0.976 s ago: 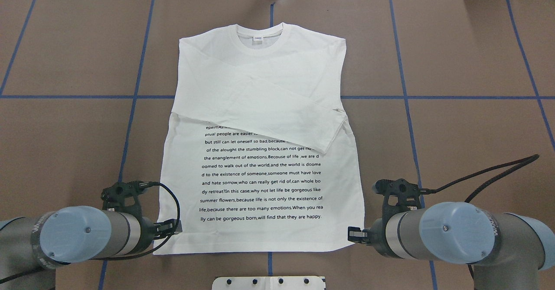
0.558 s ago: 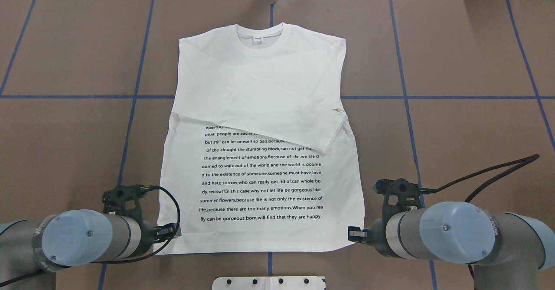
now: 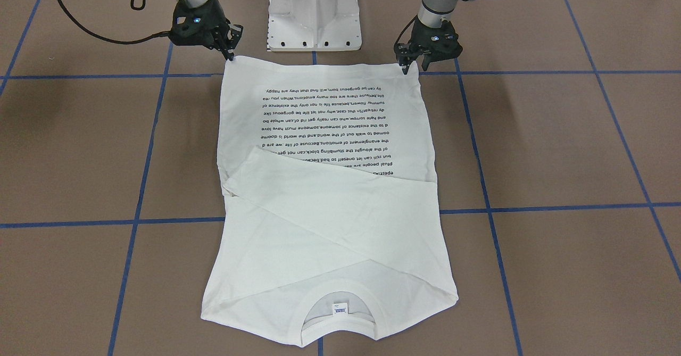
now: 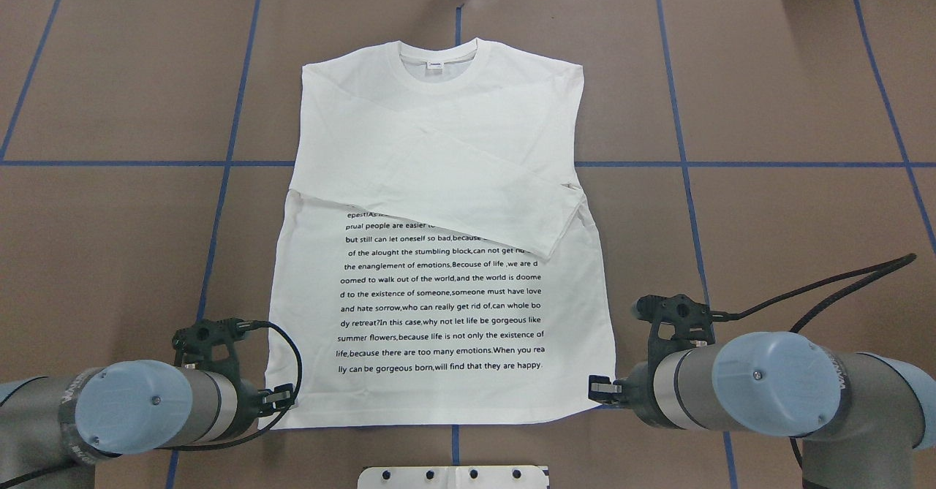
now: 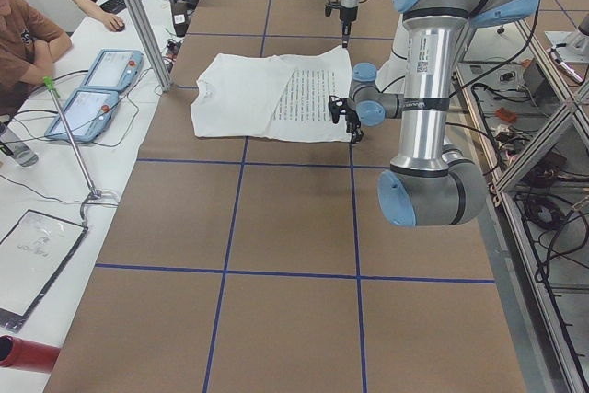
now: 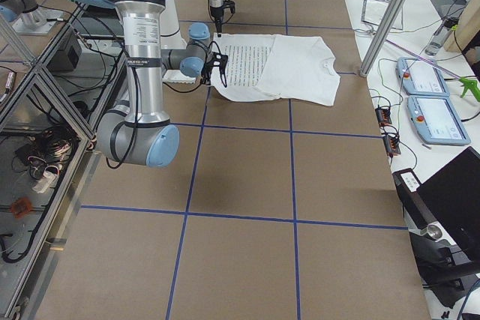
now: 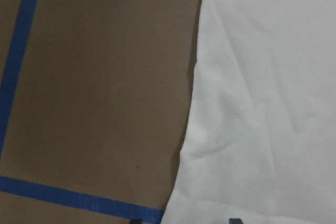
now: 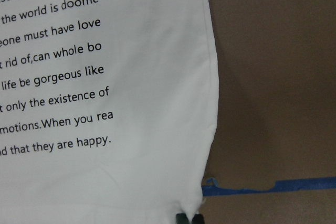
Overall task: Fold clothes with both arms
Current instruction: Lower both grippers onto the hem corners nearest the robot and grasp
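Since a second ago the left gripper (image 4: 281, 397) has slid back toward the robot along the side seam and now sits at the near left hem corner, while the right gripper (image 4: 599, 385) has barely shifted at the opposite corner. The T-shirt (image 4: 439, 145) lies flat in the middle of the brown table (image 4: 768, 94) just as it did, collar (image 4: 436, 65) at the far end and hem nearest the robot. Both sleeves are crossed over the chest, and the upper one (image 4: 482, 204) covers the top lines of the black text block (image 4: 439, 306). From the left wrist camera the two fingertips (image 7: 233, 220) stand apart, straddling the cloth's edge without pinching it. On the right, the tips are drawn together on the hem corner, and the fabric puckers where they nip it. Blue tape lines (image 4: 230, 145) run out from under the shirt.
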